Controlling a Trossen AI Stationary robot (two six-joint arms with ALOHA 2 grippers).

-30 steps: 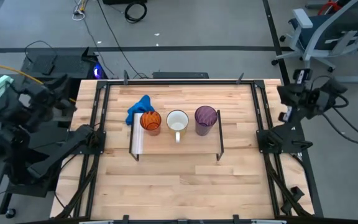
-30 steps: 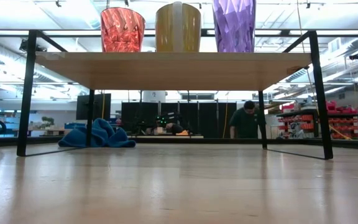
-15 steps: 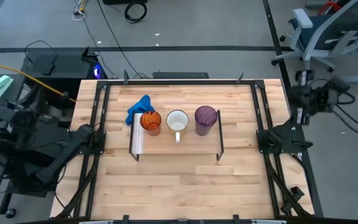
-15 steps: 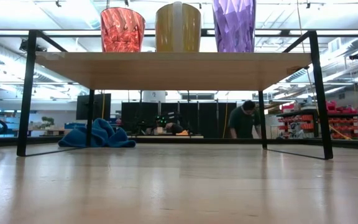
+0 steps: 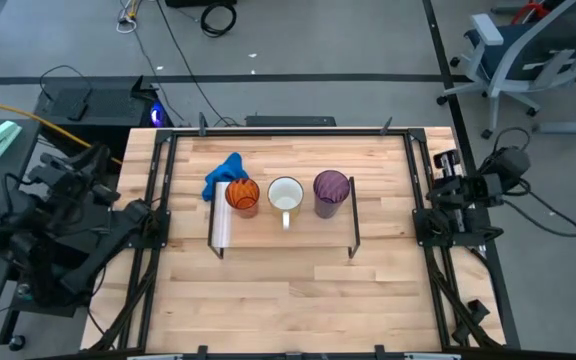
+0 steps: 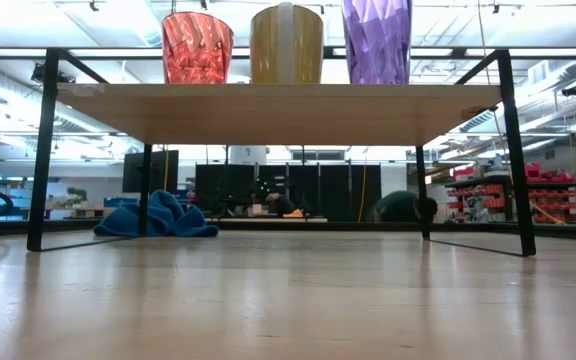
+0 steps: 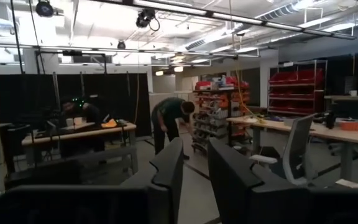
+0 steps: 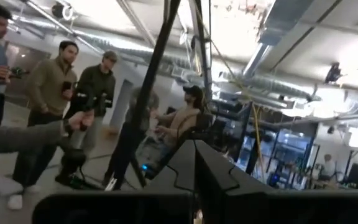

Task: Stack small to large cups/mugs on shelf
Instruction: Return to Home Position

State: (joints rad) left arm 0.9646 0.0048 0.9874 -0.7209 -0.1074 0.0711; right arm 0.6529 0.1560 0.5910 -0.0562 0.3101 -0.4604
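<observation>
Orange cup, white mug and purple tumbler stand in a row on the shelf; left gripper, off the bench, has fingers slightly apart, while right gripper, at the opposite edge, has fingers together

Purple tumbler top beyond low view

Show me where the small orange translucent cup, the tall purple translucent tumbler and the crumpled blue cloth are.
small orange translucent cup (image 5: 242,193): high view, its open mouth.
tall purple translucent tumbler (image 6: 376,40): low view, its faceted side wall.
crumpled blue cloth (image 6: 158,217): low view, middle of the heap.
</observation>
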